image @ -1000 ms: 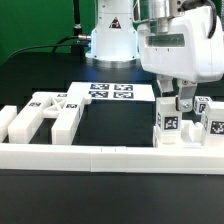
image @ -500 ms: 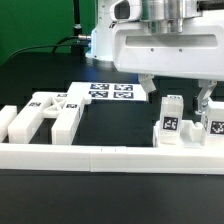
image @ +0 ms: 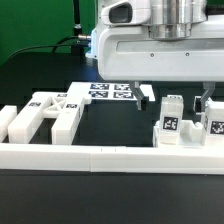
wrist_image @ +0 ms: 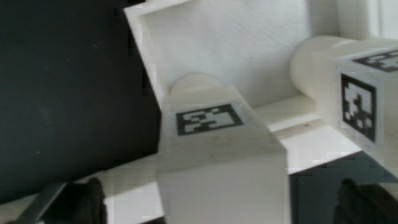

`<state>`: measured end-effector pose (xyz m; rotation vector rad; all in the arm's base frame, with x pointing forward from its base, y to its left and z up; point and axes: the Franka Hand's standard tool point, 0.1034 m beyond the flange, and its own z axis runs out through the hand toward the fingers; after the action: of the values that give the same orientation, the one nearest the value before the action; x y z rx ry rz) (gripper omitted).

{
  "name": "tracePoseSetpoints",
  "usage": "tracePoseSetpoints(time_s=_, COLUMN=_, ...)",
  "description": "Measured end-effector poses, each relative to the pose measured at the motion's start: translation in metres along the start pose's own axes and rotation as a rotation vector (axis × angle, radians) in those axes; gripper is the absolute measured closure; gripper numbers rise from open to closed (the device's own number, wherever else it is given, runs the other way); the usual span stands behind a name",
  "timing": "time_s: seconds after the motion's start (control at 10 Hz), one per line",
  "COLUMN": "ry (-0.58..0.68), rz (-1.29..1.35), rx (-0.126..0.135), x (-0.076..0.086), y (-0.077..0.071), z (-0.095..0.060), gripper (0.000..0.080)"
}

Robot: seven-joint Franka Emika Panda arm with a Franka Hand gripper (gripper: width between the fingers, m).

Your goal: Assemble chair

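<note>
My gripper [image: 174, 104] is open, its wide white hand low over the right side of the table. Its two dark fingers [image: 143, 100] stand on either side of an upright white chair part with a tag [image: 171, 126], apart from it. Another tagged part [image: 213, 127] stands just to the exterior view's right of it. In the wrist view the straddled part [wrist_image: 214, 125] shows its tag between the fingertips [wrist_image: 75, 200], with my gripper [wrist_image: 222, 208] empty around it. Blocky tagged chair parts [image: 47, 112] lie at the exterior view's left.
The marker board [image: 108, 91] lies flat at the back middle. A long low white border rail [image: 100, 156] runs along the front. The robot's white base [image: 108, 45] stands behind, with a green wall at the back left.
The hand has turned broadside to the exterior camera and shifted only slightly. Its fingers now stand spread on either side of the upright tagged part.
</note>
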<state>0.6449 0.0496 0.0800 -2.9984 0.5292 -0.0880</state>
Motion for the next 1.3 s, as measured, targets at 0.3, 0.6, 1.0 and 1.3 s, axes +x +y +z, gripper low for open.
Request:
tracePoseSetpoints(time_s=0.3, ry=-0.001, rz=0.156, rx=0.002, x=-0.0002, y=-0.0004, z=0.0002, gripper=0.0514)
tracePoseSetpoints(time_s=0.6, ry=0.017, rz=0.528, rx=0.008, x=0.0036, y=-0.0007, z=-0.0024, gripper=0.0514)
tracePoseSetpoints(time_s=1.0, ry=0.000, rz=1.146, rx=0.053, x=0.0027, y=0.0024, z=0.0005, gripper=0.0514)
tracePoseSetpoints(time_s=1.3, ry=-0.007, rz=1.158, rx=0.060, x=0.0023, y=0.0033, z=0.0011, gripper=0.0411)
